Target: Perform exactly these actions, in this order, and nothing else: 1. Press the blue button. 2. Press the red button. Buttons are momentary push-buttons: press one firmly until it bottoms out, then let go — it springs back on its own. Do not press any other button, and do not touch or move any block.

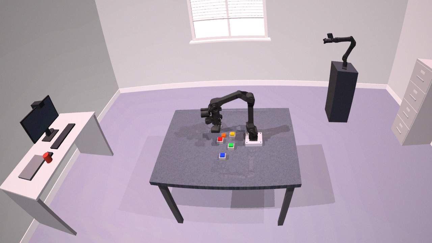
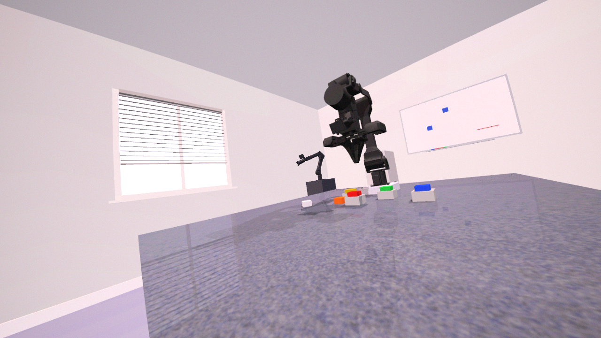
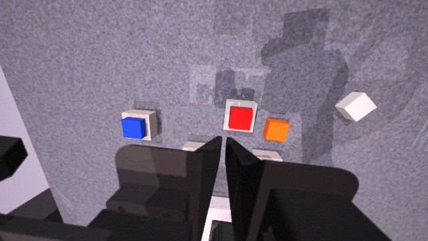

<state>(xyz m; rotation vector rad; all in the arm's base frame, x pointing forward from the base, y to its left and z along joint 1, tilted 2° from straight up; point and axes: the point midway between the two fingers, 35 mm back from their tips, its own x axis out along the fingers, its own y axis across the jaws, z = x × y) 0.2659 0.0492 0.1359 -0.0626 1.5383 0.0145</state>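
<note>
In the wrist view, going from left to right, the blue button [image 3: 134, 128] sits raised in its pale housing on the speckled grey table [image 3: 83, 60], well off to the left of the fingertips. Next comes the gripper [image 3: 223, 142], hanging high above the table with its two dark fingers drawn nearly together, only a thin slit between them and nothing in it. Just beyond the tips lies the red button [image 3: 240, 118], standing up in its white frame and untouched. Just beside it on the right rests the orange block [image 3: 276, 130], and farther right, well apart, a tilted white block [image 3: 356, 106]. The top view also shows the green button [image 1: 230, 145] and yellow button [image 1: 232, 133] near the arm's white base [image 1: 253, 141].
</note>
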